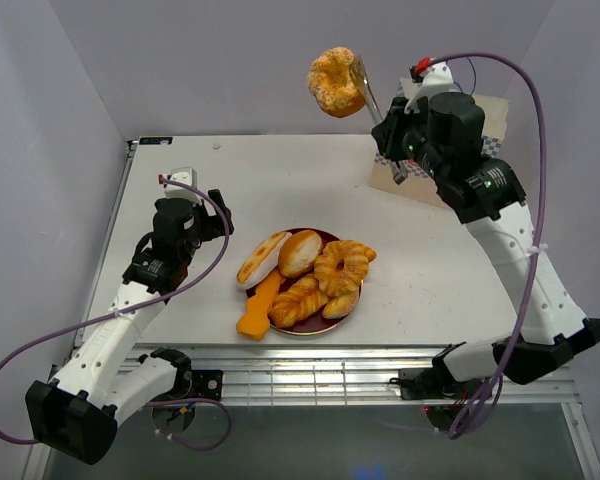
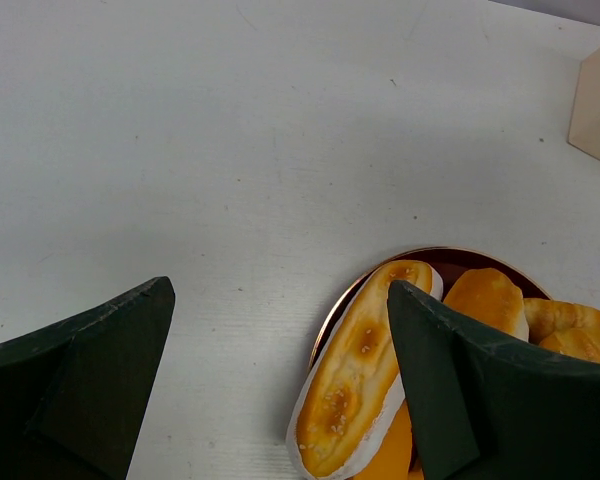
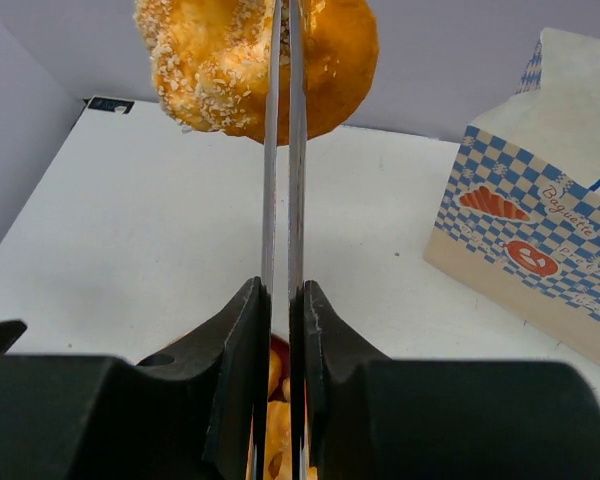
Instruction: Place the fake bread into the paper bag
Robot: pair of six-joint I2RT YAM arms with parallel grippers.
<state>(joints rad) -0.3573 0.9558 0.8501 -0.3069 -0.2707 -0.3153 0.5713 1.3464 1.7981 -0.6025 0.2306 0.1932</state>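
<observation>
My right gripper (image 1: 400, 150) (image 3: 282, 290) is shut on metal tongs (image 1: 368, 90) (image 3: 282, 180), raised high over the table. The tongs pinch a round sesame-crusted bun (image 1: 336, 82) (image 3: 220, 60). The paper bag (image 1: 490, 120) (image 3: 540, 230), cream with a blue checkered band, lies behind that gripper. The dark red plate (image 1: 352, 302) (image 2: 420, 257) holds several more breads: an oval roll (image 1: 264, 258) (image 2: 360, 370), a round bun (image 1: 300, 252), croissants (image 1: 342, 266), a braided loaf (image 1: 298, 300). An orange wedge (image 1: 257, 310) leans off its edge. My left gripper (image 1: 202, 222) (image 2: 280, 385) is open, just left of the plate.
The plate sits near the table's front edge (image 1: 330, 348). Walls close in the table at left and back. A small dark tag (image 3: 108, 104) lies at the far left corner.
</observation>
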